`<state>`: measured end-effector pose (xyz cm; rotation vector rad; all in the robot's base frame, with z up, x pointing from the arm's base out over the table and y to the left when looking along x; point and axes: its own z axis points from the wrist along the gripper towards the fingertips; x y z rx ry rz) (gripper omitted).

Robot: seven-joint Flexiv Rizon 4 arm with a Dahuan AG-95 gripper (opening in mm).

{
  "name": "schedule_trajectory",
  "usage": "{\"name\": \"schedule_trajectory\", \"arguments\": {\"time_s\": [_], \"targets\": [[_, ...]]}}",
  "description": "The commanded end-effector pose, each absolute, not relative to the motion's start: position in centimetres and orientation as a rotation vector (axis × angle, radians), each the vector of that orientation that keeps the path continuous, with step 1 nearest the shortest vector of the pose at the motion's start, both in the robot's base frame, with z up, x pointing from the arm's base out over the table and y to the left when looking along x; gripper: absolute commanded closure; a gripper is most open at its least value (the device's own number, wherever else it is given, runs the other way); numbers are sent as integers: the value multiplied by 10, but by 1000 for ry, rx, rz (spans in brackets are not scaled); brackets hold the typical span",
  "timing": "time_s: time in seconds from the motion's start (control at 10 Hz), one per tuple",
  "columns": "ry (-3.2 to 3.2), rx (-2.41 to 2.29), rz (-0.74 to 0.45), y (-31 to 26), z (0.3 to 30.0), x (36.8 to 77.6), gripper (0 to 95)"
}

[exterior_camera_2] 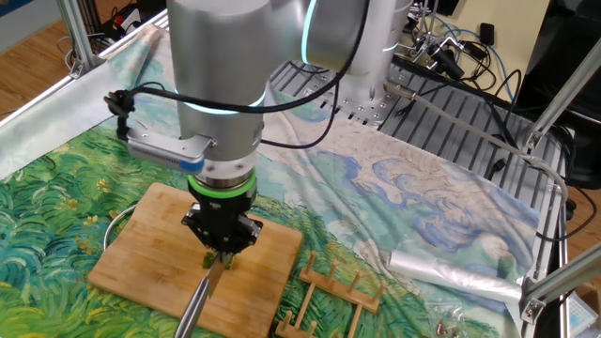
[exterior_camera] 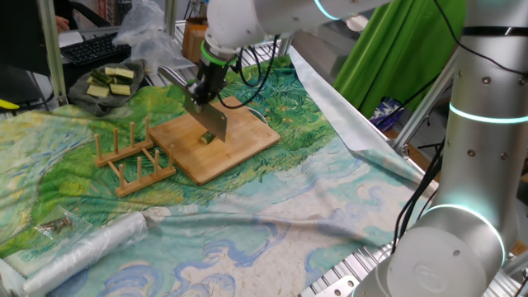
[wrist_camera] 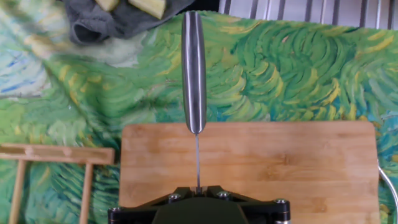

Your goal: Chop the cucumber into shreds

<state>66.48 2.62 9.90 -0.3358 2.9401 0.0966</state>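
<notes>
The gripper [exterior_camera: 208, 89] is squeezing a knife [exterior_camera: 213, 121] and holding it over the wooden cutting board [exterior_camera: 247, 144]. The knife's flat blade is pointing down, and its bottom edge is sitting right at the cucumber [exterior_camera: 206, 139] — a tiny green bit in the middle of the board. From the other fixed view, the gripper [exterior_camera_2: 221, 246] is hanging just above the board [exterior_camera_2: 150, 258], and a little green of the cucumber [exterior_camera_2: 208, 255] is peeking out under it. The knife's shiny handle [exterior_camera_2: 196, 305] is sticking out toward the camera.

In the hand view, the handle [wrist_camera: 194, 68] is running straight away from the hand, out past the far edge of the board [wrist_camera: 298, 168]. The cucumber is hiding under the blade there.

The board is lying on a cloth [exterior_camera: 313, 177] painted with green and blue swirls. A wooden rack [exterior_camera: 132, 161] is standing just beside the board. A dark plate [exterior_camera: 82, 97] with more green sticks [exterior_camera: 111, 81] is sitting near the far corner — well apart from the board. A silver roll [exterior_camera: 91, 247] is lying near the front edge.
</notes>
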Motion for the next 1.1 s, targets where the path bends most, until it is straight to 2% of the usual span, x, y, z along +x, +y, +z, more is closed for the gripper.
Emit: {"name": "schedule_trajectory", "arguments": {"time_s": [0.1,1.1], "targets": [[2939,-334,89,26,97,663,950],[2919,-346,76,16,82,655,950]]}}
